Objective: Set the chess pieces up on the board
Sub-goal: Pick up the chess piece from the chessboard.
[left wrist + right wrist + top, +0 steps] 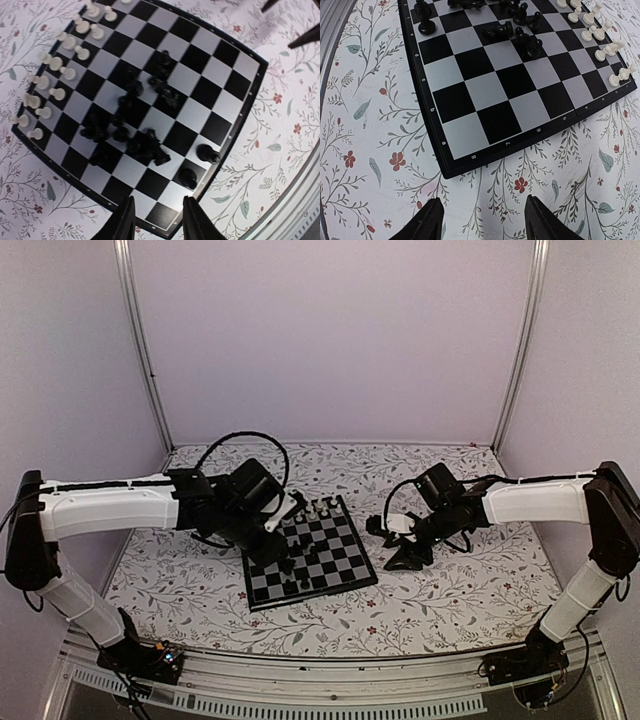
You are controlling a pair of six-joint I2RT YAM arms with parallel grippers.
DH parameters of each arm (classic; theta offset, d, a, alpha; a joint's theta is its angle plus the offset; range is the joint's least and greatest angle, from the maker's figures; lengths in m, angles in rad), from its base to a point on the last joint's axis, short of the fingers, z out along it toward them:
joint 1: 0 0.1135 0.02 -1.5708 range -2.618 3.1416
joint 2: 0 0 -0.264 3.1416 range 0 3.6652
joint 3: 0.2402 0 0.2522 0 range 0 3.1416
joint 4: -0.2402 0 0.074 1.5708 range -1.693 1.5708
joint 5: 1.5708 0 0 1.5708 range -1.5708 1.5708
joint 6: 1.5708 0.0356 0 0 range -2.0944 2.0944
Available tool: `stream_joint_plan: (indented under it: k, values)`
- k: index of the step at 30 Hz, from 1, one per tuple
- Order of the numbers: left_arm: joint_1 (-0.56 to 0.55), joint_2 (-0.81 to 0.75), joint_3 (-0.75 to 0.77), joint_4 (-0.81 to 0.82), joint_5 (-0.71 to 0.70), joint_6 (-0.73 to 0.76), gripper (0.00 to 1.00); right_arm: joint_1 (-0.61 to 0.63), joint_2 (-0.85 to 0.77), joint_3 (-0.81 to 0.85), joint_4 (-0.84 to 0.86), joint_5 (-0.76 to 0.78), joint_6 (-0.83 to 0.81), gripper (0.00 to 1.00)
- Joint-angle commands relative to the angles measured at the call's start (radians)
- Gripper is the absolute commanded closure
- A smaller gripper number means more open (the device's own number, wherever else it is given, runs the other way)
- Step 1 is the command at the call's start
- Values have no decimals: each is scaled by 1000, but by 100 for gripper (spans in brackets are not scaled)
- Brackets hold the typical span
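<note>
Top external view: the board lies near the middle of the table, turned at an angle to the table's edges. The left arm reaches in from the table's left edge and hides the board's far-left corner. The right arm ends above the flowered cloth to the right of the board, apart from it. The white pieces stand along the board's far edge. Left wrist view: the white pieces form two upright rows, one behind the other, on that edge. The black pieces lie in a loose heap about the board's middle, several tipped on their sides and touching one another. Two of them stand upright apart from the heap, on squares close to the edge opposite the white rows. The left claw hangs above a corner of the board at that black end, its two fingers spread with only the board showing between them. Right wrist view: the right claw hangs over the cloth just beside another corner of the board, its fingers spread wide and holding nothing. In this view the black heap and the white rows appear toward the board's far side.
</note>
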Motion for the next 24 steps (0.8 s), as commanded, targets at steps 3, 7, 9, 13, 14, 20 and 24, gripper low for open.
stream_joint_plan:
  k: [3,7,9,13,14,20,24]
  values:
    - [148,-44,-54,54,-66,-29,63,6,10,13,-17,-13,-4,42]
    - [176,-5,-67,109,-64,-29,61,7,6,13,-18,-4,-3,42]
    - [185,35,-59,102,-72,-29,61,7,3,12,-19,-3,-2,42]
    - [202,96,-51,105,-76,-21,62,6,-2,10,-18,-1,-1,42]
    - [205,102,-54,111,-68,-19,62,6,-2,9,-17,1,-1,42]
    - [227,122,-61,140,-42,-6,64,7,2,8,-17,4,-6,42]
    - [240,144,-56,153,-5,7,66,6,4,7,-17,7,-7,42]
